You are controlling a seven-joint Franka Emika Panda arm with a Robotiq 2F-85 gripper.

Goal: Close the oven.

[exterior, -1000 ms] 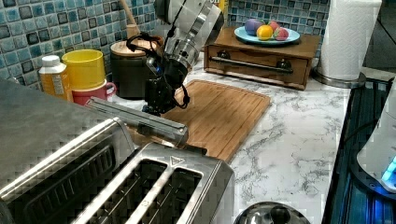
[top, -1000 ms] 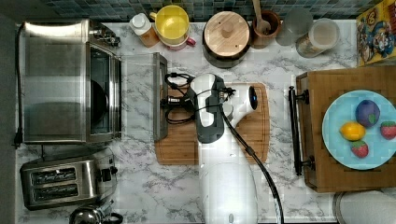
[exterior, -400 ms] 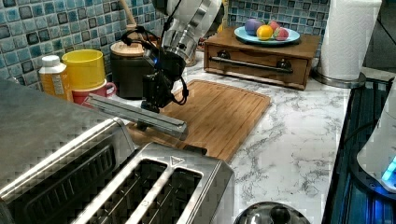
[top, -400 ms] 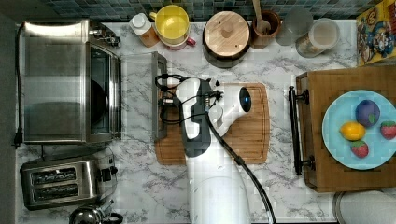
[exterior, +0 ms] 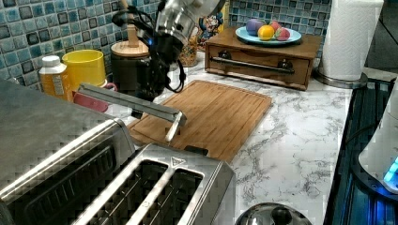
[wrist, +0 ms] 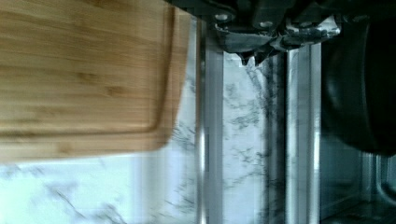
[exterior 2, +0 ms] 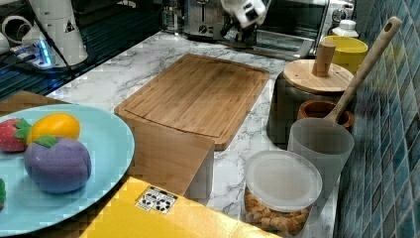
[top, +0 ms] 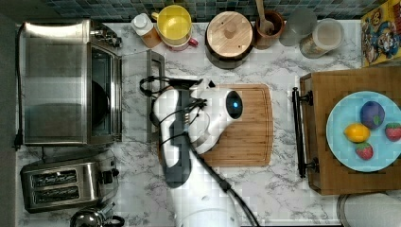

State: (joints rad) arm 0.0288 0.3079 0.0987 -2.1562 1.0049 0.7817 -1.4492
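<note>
White robot arm reaches from the top view's bottom edge across the pale bamboo cutting board, its wrist bent toward the top view's left. Its dark gripper sits at the steel bar handle of the door, seemingly touching it, though I cannot tell whether the fingers are spread or closed. The large boxy stainless-steel oven stands at the top view's left, its glass door partly open and tilted up off the marble counter.
</note>
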